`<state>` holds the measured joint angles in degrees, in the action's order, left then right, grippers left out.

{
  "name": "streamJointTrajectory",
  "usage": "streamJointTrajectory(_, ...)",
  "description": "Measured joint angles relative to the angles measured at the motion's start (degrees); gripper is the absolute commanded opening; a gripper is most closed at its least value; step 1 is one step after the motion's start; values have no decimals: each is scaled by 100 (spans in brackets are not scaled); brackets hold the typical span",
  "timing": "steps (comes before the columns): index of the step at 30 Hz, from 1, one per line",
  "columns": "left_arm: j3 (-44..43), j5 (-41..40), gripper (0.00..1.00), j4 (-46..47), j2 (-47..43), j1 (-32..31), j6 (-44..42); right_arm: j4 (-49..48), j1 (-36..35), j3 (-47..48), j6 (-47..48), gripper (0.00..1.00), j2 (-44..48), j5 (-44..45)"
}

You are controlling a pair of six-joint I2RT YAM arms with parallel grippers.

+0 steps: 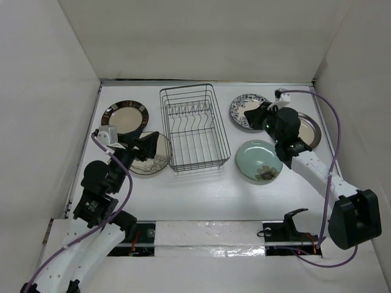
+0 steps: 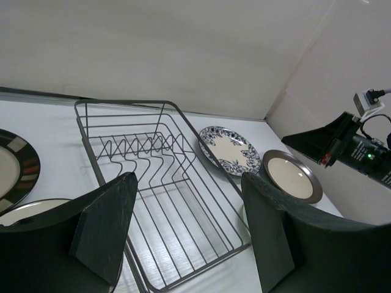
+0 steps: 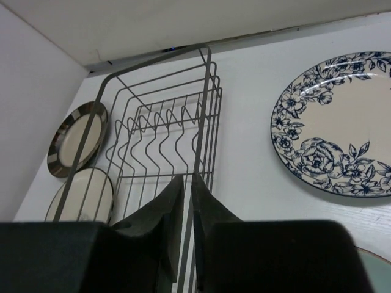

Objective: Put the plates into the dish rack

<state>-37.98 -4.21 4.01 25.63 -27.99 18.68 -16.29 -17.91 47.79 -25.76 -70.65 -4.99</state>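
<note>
The dish rack (image 1: 194, 131) stands empty mid-table. The dark-rimmed cream plate (image 1: 124, 116) and the cream patterned-edge plate (image 1: 160, 156) lie to its left. The blue-floral plate (image 1: 244, 107), pale green plate (image 1: 259, 160) and grey-brown rimmed plate (image 1: 310, 129) lie to its right. My left gripper (image 1: 145, 144) is open and empty above the patterned-edge plate, facing the rack (image 2: 122, 102). My right gripper (image 1: 254, 115) is shut and empty over the blue-floral plate (image 3: 342, 134), pointing at the rack (image 3: 160, 60).
White walls enclose the table on the left, back and right. The right arm (image 2: 354, 146) shows in the left wrist view beyond the grey-brown rimmed plate (image 2: 292, 175). A taped strip runs along the near edge (image 1: 208, 235).
</note>
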Motion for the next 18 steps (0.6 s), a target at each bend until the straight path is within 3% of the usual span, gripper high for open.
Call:
streamJointTrajectory(2,0,15,66,2,-28,0,0,63,44,-87,-101,0,122,22)
streamJointTrajectory(6,0,63,64,0,-52,0,-13,79,472,-122,-354,0,267,-52)
streamJointTrajectory(8,0,90,58,2,-74,0,-17,83,737,-190,-461,0,278,-39)
streamJointTrajectory(9,0,107,54,7,-83,0,-17,111,861,-234,-503,0,275,-7)
streamJointTrajectory(12,0,173,24,9,-125,0,-15,210,1193,-505,-629,0,358,295)
streamJointTrajectory(13,0,188,8,11,-149,0,-22,282,1303,-636,-693,0,439,431)
streamJointTrajectory(14,0,197,1,9,-168,0,-11,356,1412,-769,-752,0,540,584)
streamJointTrajectory(15,0,205,0,20,-190,0,-37,431,1576,-929,-820,0,673,726)
streamJointTrajectory(16,0,212,0,26,-195,0,-50,470,1784,-1080,-905,3,813,863)
streamJointTrajectory(18,0,238,0,39,-197,0,-50,470,2288,-1394,-1104,32,1073,1147)
